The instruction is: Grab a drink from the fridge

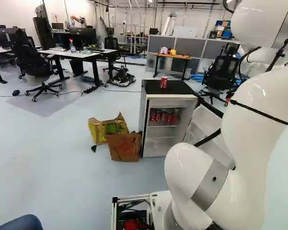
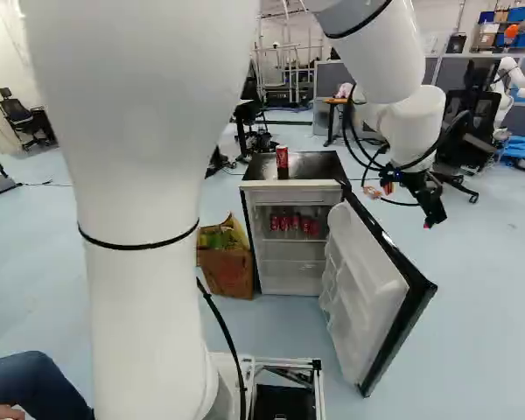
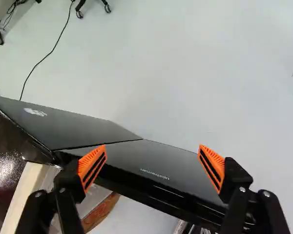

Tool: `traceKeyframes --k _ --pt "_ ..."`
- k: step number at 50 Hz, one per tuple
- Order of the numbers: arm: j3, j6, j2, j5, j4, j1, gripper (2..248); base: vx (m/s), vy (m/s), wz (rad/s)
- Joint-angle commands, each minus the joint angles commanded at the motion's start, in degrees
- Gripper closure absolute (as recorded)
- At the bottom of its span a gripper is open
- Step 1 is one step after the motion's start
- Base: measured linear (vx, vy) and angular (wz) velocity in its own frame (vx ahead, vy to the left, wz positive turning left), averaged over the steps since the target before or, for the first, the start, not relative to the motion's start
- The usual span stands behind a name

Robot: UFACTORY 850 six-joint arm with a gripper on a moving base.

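My end effector (image 3: 153, 147) is open, beside the swung-out door (image 2: 359, 280) of the fridge (image 2: 324, 163). Cans (image 1: 163, 116) stand inside the fridge; another can (image 1: 163, 83) on top. I must clear the door, then enter level.

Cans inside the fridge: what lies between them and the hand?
The open door lies between the cans and the hand, as the right base view shows.

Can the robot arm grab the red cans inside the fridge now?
Probably, but not straight in: the fridge is open and the cans show, yet its door is ahead of the gripper.
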Motion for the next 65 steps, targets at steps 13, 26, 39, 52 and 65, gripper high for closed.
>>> traceKeyframes --k 13,26,39,52,65 --pt "-4.5 0.0 -3.5 -2.8 0.5 -0.3 3 0.000 0.000 0.000" --pt "-9.1 0.0 -7.8 -5.4 0.8 -0.5 3 0.000 0.000 0.000" --pt "-14.1 0.0 -12.9 -7.5 0.8 -0.8 3 0.000 0.000 0.000" --pt "-18.0 0.0 -17.2 -9.0 0.8 -1.3 3 0.000 0.000 0.000" --pt "-18.9 0.0 -19.3 -10.1 0.8 -1.4 3 0.000 0.000 0.000"
